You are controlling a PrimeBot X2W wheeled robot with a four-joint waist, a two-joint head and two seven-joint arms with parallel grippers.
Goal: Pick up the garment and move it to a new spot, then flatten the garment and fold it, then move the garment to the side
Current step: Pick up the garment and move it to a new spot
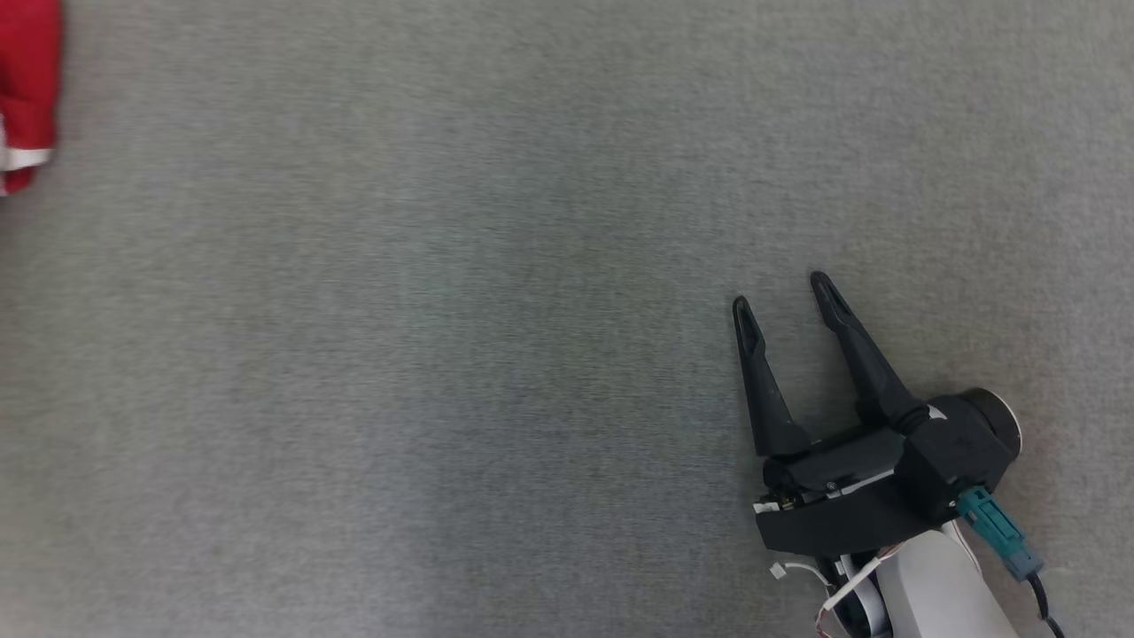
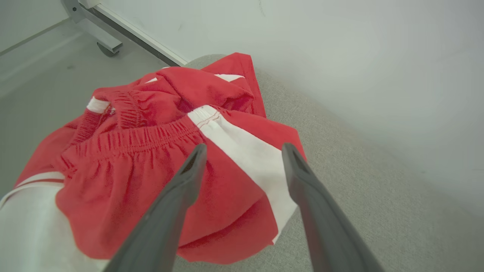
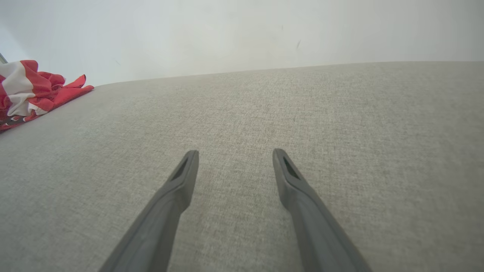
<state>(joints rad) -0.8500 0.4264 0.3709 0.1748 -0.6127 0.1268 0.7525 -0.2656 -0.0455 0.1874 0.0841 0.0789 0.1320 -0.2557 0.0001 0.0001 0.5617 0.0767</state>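
The garment is a crumpled pair of red shorts with white stripes and an elastic waistband, lying near the corner of the grey fabric surface. In the head view only its red edge shows at the far upper left. In the right wrist view the garment lies far off at the left. My left gripper is open and hovers just above the garment's white stripe, nothing between its fingers. My right gripper is open over bare fabric at the lower right, far from the garment.
The grey fabric surface spreads wide between the garment and my right gripper. A pale wall rises behind its far edge. Beyond the corner, a metal frame leg with a caster stands on the floor.
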